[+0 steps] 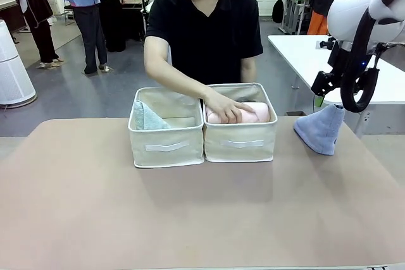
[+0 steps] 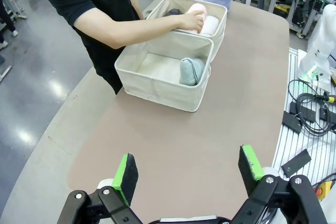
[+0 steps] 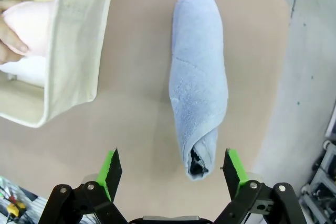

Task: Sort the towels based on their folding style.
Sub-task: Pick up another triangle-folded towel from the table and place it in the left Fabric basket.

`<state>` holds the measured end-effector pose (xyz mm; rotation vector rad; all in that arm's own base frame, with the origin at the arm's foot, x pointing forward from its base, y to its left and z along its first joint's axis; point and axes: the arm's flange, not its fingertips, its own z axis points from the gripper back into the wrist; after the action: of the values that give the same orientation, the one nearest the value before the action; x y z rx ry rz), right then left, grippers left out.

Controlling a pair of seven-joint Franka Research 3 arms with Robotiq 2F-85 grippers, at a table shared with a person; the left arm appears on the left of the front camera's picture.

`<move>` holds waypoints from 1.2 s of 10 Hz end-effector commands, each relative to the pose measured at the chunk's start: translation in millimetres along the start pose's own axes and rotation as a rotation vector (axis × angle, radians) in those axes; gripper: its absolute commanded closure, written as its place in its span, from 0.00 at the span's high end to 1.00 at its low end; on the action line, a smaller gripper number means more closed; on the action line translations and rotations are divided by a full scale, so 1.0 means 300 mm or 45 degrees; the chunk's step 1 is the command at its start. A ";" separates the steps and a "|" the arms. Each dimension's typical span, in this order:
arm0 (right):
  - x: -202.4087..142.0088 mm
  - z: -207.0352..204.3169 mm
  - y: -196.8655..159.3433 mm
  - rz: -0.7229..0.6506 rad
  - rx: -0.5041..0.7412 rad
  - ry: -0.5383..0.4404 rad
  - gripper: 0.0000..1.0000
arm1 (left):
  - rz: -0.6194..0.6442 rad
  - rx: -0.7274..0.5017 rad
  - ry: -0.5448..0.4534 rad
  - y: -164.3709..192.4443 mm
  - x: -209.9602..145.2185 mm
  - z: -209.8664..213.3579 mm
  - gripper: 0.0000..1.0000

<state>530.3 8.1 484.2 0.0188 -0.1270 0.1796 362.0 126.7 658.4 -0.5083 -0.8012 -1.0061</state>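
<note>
We judge sorting is near done and the last pick is still to come. Blue cone [image 3: 198, 82] lies on the table [image 1: 190, 219], just beside the right bin [image 1: 240, 143]. Right gripper [image 3: 171, 165] hovers over it, fingers apart, nothing held. Left gripper [image 2: 188, 165] also spread wide and empty, over the near table. Next: drop, pinch the cone mid-body, carry it to the left bin [image 1: 166, 147] with the teal cone [image 1: 147, 118]. Mind the person's hand [image 1: 224, 107] on the pink roll [image 1: 253, 113]. The blue cone is soft terry, loosely wrapped, one end open and hollow, and we expect it to squash.
</note>
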 end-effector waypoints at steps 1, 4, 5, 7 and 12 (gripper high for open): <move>0.024 -0.015 -0.007 -0.038 0.008 -0.024 1.00 | -0.013 -0.005 0.008 -0.005 -0.003 0.004 1.00; 0.042 -0.071 -0.033 -0.055 0.013 -0.007 1.00 | -0.013 -0.005 0.008 -0.005 -0.003 0.004 1.00; 0.048 -0.094 -0.047 -0.064 0.030 0.002 1.00 | -0.013 -0.005 0.008 -0.005 -0.003 0.004 1.00; 0.053 -0.146 -0.073 -0.084 0.041 0.030 1.00 | -0.013 -0.005 0.008 -0.005 -0.003 0.004 1.00; 0.037 -0.199 -0.110 -0.101 0.086 0.084 1.00 | -0.013 -0.005 0.008 -0.005 -0.003 0.004 1.00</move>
<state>550.4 -18.5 425.5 0.0519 -0.0609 0.1060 361.9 126.8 658.4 -0.5083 -0.8013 -1.0060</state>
